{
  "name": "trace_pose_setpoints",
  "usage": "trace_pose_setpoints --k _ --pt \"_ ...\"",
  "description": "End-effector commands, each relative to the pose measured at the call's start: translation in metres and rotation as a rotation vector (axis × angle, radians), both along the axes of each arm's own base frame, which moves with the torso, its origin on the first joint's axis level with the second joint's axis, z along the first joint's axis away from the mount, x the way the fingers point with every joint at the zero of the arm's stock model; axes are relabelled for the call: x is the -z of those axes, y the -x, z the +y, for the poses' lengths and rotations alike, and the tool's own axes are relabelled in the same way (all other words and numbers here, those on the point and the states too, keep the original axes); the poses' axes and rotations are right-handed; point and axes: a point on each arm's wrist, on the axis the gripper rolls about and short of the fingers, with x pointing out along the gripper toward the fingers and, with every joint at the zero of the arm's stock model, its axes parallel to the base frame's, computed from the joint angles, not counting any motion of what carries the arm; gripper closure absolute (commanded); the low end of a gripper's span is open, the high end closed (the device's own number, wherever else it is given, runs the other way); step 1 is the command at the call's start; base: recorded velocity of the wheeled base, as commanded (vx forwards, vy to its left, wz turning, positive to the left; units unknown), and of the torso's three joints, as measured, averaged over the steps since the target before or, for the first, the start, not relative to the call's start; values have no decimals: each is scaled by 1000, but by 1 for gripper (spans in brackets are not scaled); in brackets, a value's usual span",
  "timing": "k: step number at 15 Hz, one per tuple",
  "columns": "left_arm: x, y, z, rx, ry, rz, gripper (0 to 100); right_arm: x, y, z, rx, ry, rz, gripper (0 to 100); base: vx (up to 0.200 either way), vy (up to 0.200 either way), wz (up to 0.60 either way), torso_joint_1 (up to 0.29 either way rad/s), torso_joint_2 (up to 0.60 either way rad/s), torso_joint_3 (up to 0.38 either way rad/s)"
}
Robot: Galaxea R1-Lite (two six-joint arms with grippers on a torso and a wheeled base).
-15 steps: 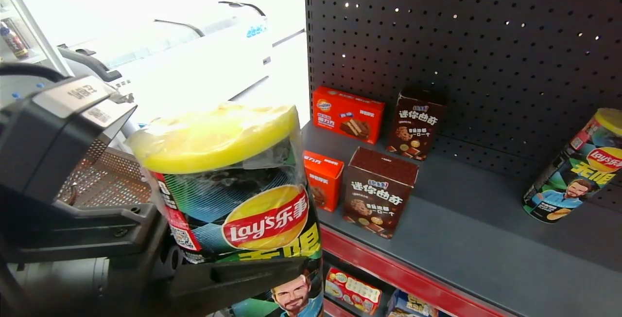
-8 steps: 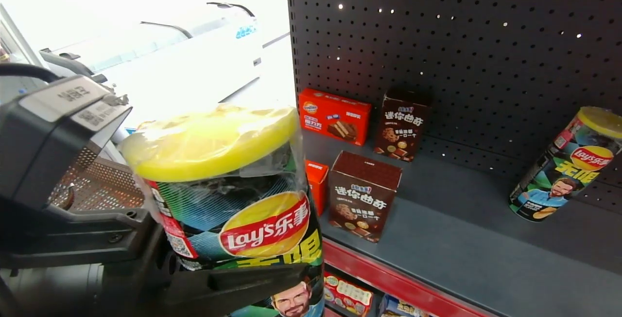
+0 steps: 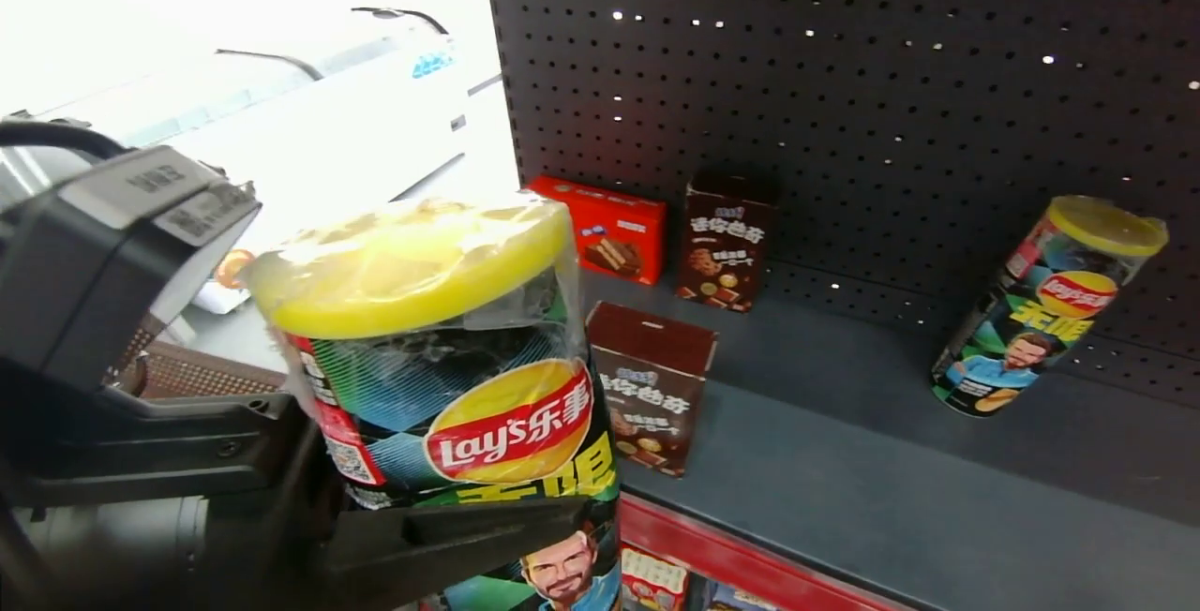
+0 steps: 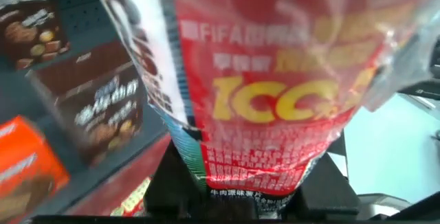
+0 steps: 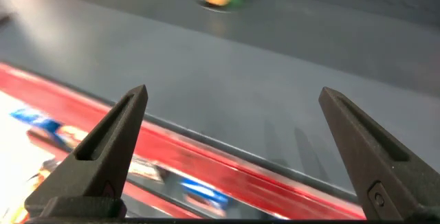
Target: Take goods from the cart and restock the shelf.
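While the left gripper [image 3: 431, 470] was clamped tight around a yellow-lidded chip canister [image 3: 450, 358], holding it upright just before the grey shelf [image 3: 844, 461], the right gripper [image 5: 234, 135] hung above the shelf's red edge, fingers spread wide, holding nothing. A second canister [image 3: 1041, 311] stood near the pegboard [image 3: 844, 77].

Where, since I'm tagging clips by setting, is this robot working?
Probably a shop or mock retail aisle: a pegboard-backed shelf with a red front edge carries boxed biscuits and a chip canister, more packaged goods sit on the tier below, and the left claw holds a second canister.
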Motion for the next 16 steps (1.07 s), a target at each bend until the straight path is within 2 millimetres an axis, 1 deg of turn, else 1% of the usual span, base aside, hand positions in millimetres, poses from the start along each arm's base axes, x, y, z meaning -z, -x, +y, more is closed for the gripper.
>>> trace_pose_setpoints --k 1,7,10,12,16 --pt "1 0 0 1 -1 2 100 0 0 0 0 0 -1 0 0 0 -600 22 17 -2" --pt "1 0 0 1 -2 4 100 0 0 0 0 0 -1 0 0 0 -600 3 3 5" --pt "7 3 3 0 -12 15 100 0 0 0 0 -1 -1 0 0 0 0 0 0 0" --pt "7 5 6 -5 -9 13 100 0 0 0 0 -1 -1 0 0 0 0 0 0 0" --pt "0 5 10 -26 13 -4 100 0 0 0 0 -1 -1 0 0 0 0 0 0 0"
